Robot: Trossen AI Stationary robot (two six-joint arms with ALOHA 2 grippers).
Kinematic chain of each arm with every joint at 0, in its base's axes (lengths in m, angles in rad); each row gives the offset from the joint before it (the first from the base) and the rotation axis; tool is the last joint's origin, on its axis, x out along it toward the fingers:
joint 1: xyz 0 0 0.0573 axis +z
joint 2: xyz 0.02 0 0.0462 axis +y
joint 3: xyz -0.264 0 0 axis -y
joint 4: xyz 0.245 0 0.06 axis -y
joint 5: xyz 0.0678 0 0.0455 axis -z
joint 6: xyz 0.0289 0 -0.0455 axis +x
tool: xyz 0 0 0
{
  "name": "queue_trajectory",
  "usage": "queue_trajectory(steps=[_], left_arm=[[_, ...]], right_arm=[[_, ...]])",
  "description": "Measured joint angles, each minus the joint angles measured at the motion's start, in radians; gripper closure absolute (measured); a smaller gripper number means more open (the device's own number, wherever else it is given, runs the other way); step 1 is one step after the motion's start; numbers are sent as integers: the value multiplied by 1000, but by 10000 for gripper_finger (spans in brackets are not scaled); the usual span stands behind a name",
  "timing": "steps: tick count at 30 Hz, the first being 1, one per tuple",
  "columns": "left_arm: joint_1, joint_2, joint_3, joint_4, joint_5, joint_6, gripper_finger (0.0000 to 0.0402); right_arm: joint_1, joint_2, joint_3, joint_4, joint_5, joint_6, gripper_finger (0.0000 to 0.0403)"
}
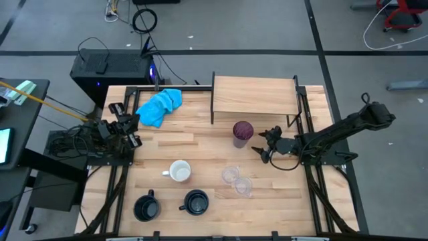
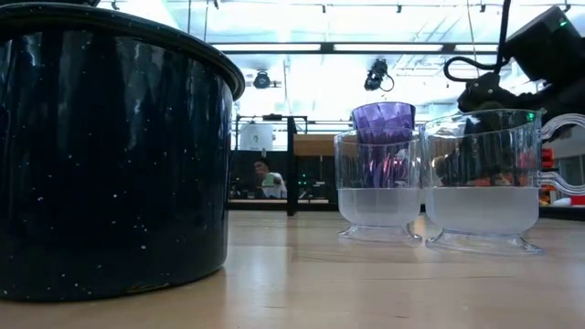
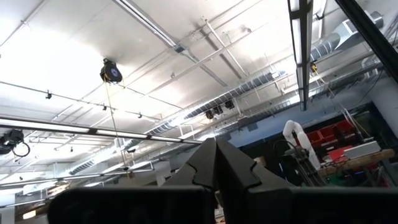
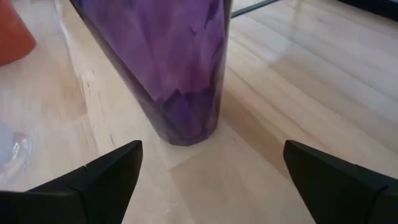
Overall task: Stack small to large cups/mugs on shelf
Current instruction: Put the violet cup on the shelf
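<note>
The purple tumbler [image 1: 242, 132] stands upright on its base on the table, in front of the wooden shelf [image 1: 254, 96]. My right gripper [image 1: 260, 142] is open just to the tumbler's right. In the right wrist view its two fingers stand wide apart short of the tumbler's base [image 4: 186, 118], touching nothing. The orange mug [image 1: 179, 172], two clear cups [image 1: 230, 175] [image 1: 242, 187] and two black mugs [image 1: 146, 206] [image 1: 195, 201] stand nearer the front. My left gripper [image 1: 126, 124] waits at the table's left edge, pointing up at the ceiling, fingers shut [image 3: 214, 165].
A bright blue cloth [image 1: 160, 106] lies at the far left, beside the shelf. The shelf's top board is bare. In the low view a black mug [image 2: 110, 155] fills the left, with the clear cups [image 2: 379, 187] [image 2: 482, 174] to the right. Bare table lies between tumbler and shelf.
</note>
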Motion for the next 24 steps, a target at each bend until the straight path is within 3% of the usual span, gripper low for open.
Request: queue_trajectory(steps=[24], left_arm=[[0, 0, 0, 0, -12, -1, 382]], right_arm=[[-18, 377, 1, 470, 12, -98, 4]])
